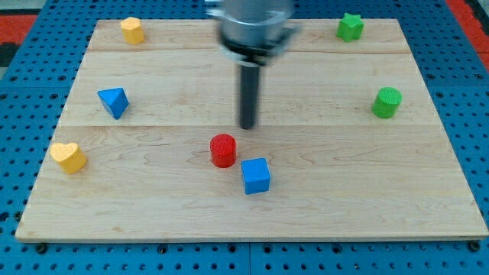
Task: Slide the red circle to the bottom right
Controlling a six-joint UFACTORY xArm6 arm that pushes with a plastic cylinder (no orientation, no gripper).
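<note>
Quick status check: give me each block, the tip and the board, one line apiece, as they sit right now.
Red circle: flat on the board, near centre, untouched.
Blue cube: just off the red circle's lower right, narrow gap.
Blue triangle: view's left, alone.
Yellow heart: left edge.
Yellow block: top left.
Green star: top right.
Green cylinder: view's right.
My tip: above-right of the red circle, clear of it.
Board: level.

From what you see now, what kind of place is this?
Probably a robot test bench in a lab: a wooden board lies on a blue perforated base, small blocks such as the red circle are scattered on it, and my tip stands just above that circle.
</note>
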